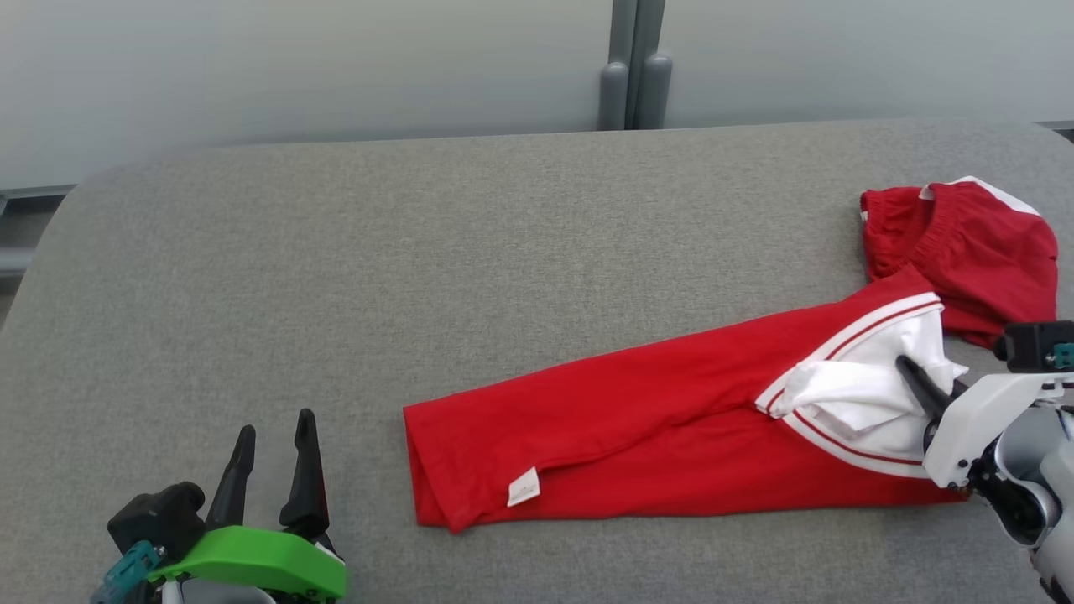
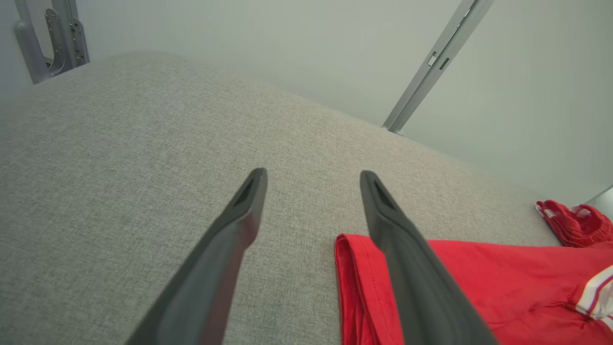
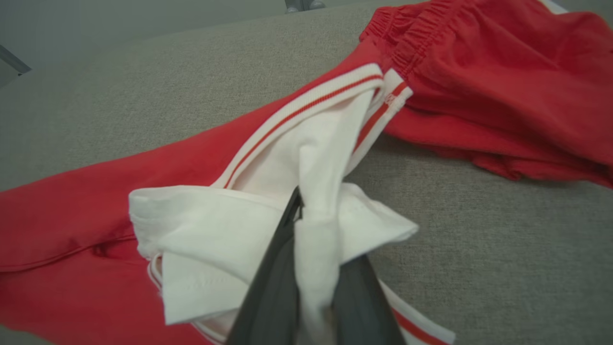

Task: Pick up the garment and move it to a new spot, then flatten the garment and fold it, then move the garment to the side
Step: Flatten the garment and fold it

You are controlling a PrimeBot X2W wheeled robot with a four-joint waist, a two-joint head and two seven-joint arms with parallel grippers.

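Two long dark fingers of the right gripper (image 3: 298, 201) are pressed together on a fold of white fabric (image 3: 316, 158), which is pinched between them and belongs to the red garment with white striped trim (image 1: 638, 394). The garment is spread on the grey fabric-covered bench (image 1: 419, 252). Its long axis runs from a hemmed end with a small white label (image 1: 523, 486), near the middle of the near edge, slightly up to the right, to the white-trimmed end under the right gripper. The pinch is placed close to the right edge, so nearly the whole length of the garment is stretched away to the left of those fingers. The left gripper (image 1: 275, 426) is held near the near left corner with its fingers spread and nothing between them; the hemmed end lies to their right, just beside the right-hand finger in the left wrist view. The lift is judged to depend on the right arm, while the free hemmed end, nearer the left arm, is likely to stay in place on the bench.
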